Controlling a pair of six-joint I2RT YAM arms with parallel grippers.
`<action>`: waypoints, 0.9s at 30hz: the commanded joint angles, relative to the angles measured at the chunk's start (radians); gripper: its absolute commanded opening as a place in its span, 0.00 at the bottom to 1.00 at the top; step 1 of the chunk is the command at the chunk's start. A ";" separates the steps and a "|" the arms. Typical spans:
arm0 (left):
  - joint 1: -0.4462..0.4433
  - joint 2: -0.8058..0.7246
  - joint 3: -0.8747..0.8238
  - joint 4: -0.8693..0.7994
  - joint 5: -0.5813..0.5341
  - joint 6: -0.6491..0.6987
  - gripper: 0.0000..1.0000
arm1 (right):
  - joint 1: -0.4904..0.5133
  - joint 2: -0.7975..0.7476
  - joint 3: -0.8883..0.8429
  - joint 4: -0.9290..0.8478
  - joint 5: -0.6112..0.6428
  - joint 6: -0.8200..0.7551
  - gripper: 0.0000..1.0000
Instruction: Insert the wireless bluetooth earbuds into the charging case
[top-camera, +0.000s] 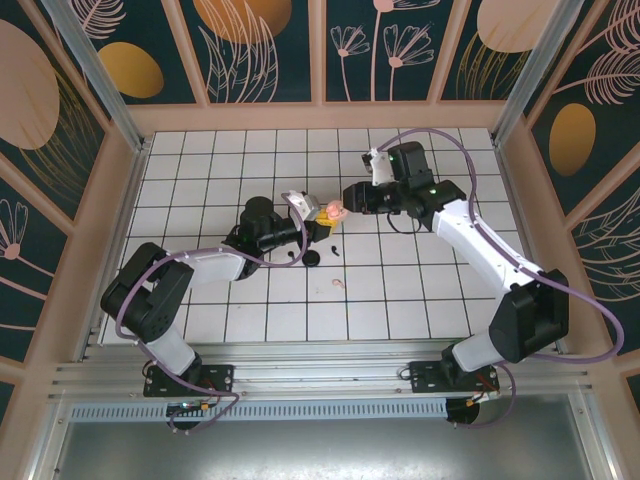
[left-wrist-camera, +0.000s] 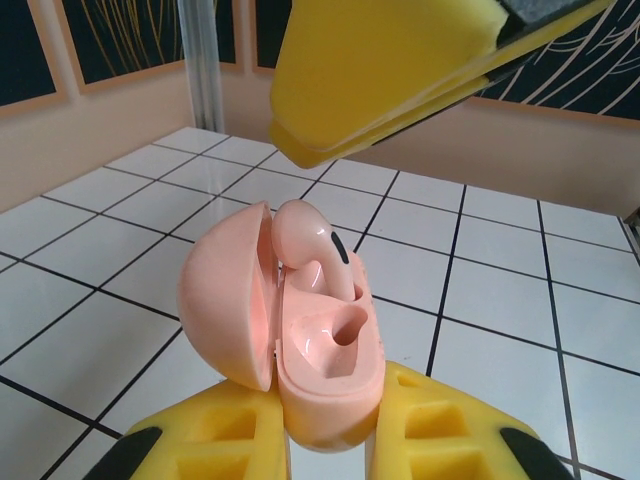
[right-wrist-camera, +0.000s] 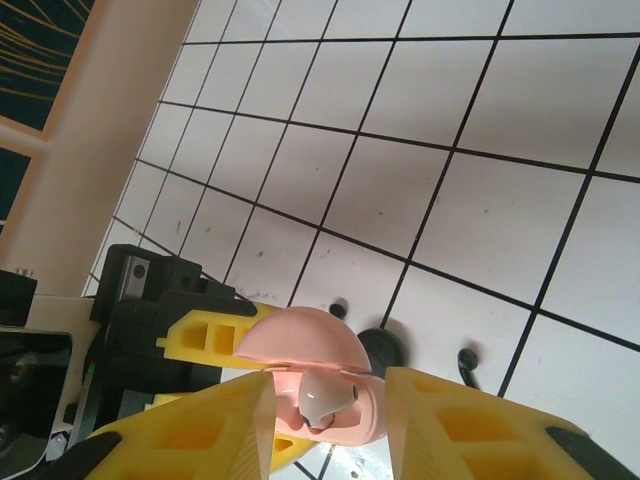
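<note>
Left wrist: pale pink plastic clamshell charging case (left-wrist-camera: 322, 365), lid open, clamped in left jaws; pale pink short-stemmed earbud (left-wrist-camera: 305, 240) stands stem-down in its socket, just below parted right jaws.

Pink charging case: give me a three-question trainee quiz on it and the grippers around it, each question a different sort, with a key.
1. True or false: the pink charging case has its lid shut.
2. Fill in: one pink earbud stands in a socket of the case, below the right gripper; the other socket is ____.
3. Which one grips the case? A. the left gripper B. the right gripper C. neither

Key: 1 false, the lid is swung open. 2 empty. 3 A.
</note>
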 joint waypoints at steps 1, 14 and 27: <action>-0.006 -0.024 0.007 -0.005 0.019 0.031 0.13 | 0.022 0.019 0.049 -0.067 0.037 -0.046 0.35; -0.005 -0.033 0.007 -0.016 0.015 0.033 0.13 | 0.053 0.066 0.088 -0.117 0.113 -0.074 0.35; -0.006 -0.030 0.020 -0.027 0.015 0.033 0.12 | 0.056 0.073 0.080 -0.121 0.098 -0.012 0.29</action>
